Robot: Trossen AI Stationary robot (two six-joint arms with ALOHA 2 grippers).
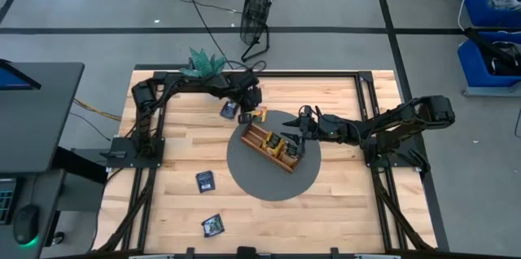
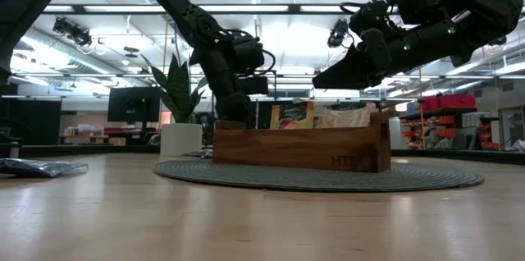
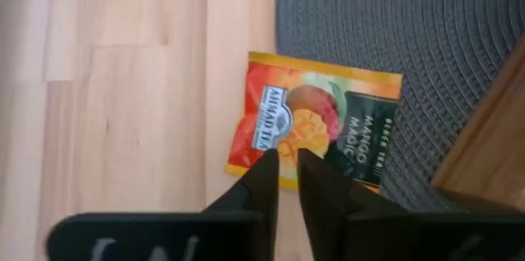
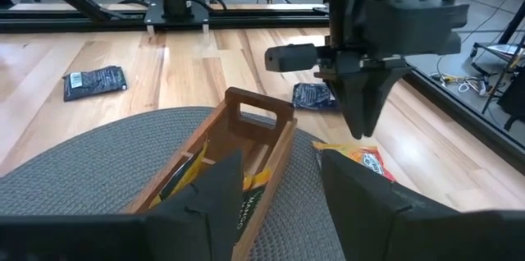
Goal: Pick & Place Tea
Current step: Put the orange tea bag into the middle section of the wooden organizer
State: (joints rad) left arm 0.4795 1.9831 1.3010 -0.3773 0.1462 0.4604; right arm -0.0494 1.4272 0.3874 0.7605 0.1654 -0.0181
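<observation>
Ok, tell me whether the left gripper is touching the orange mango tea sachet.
Cannot tell. In the left wrist view the left gripper has its tips over the mango sachet, but neither contact nor gap shows.

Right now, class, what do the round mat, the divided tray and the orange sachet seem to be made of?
Round mat: probably woven fibre, matte grey, with ribbed concentric rows.
Divided tray: wood, smooth brown, showing grain.
Orange sachet: likely printed foil or coated paper; slight sheen, crimped edges.

An orange mango tea sachet [image 3: 316,121] lies flat, half on the grey mat's edge, half on the wood. Three dark sachets [image 1: 205,181] lie apart on the table; yellow-orange ones [image 1: 279,147] stand in the tray
</observation>
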